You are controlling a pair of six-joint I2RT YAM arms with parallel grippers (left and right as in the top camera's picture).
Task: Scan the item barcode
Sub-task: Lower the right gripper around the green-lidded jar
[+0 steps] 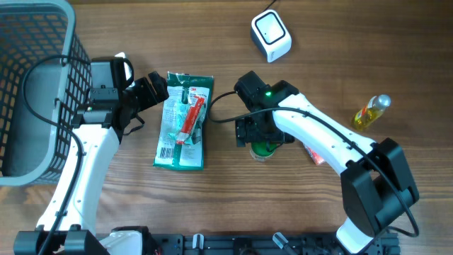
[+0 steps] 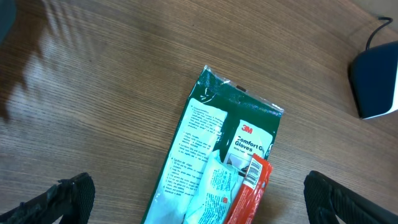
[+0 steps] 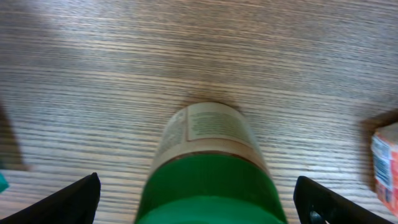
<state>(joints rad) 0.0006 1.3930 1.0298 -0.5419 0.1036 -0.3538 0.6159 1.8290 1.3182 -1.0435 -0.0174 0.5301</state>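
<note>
A jar with a green lid [image 1: 265,148] stands on the wooden table at the centre. My right gripper [image 1: 260,133] hangs over it, open. In the right wrist view the jar [image 3: 211,168] sits between the two fingers with a gap on each side. A green and white glove package [image 1: 182,122] lies flat to the left, with a red tube [image 1: 191,117] on top. My left gripper [image 1: 150,89] is at the package's upper left, open and holding nothing. The left wrist view shows the package [image 2: 214,143] and a barcode [image 2: 252,169] on the red tube. The white scanner [image 1: 271,35] sits at the back.
A grey mesh basket [image 1: 76,53] fills the left edge behind the left arm. A yellow bottle [image 1: 371,113] stands at the right. A small red and white box [image 1: 316,154] lies just under the right arm and appears as a box [image 3: 385,163] beside the jar.
</note>
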